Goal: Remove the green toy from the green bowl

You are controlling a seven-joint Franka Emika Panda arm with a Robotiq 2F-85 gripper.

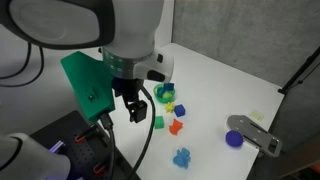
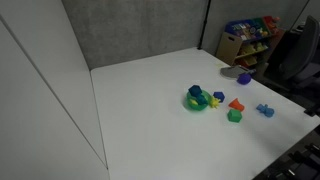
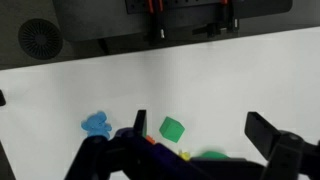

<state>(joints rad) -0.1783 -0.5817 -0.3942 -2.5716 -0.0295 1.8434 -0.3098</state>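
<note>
Fingers [image 3: 262,132] loom largest, low in the wrist view, spread wide with nothing between them. Beyond them the white surface [image 3: 90,90] carries a light-green cube [image 3: 172,127] and a pale blue toy [image 3: 96,125]. A lime sliver at the bottom looks like the green bowl [image 3: 210,156]; what it holds is hidden here.

In an exterior view the arm [image 1: 130,30] fills the foreground. The fingers [image 1: 129,108] hang point-down and apart, near the green bowl [image 1: 168,98] but off to one side, not yet over it. The green toy [image 1: 165,91] sits inside, with a yellow star [image 1: 170,106] just beside the rim. A purple ball [image 1: 234,139] stands well apart.

In an exterior view without the arm, the green toy [image 2: 195,91] rises dark teal above the green bowl [image 2: 199,104], which stands away from every corner, nearer the shelf-side edge than the wall-side edge.

The step in hand seems to be the approach. To do it well, centre the fingers over the toy and come straight down. Keep the tips inside the rim, pinch the toy alone, then lift vertically so the light bowl is not dragged into the yellow star.
</note>
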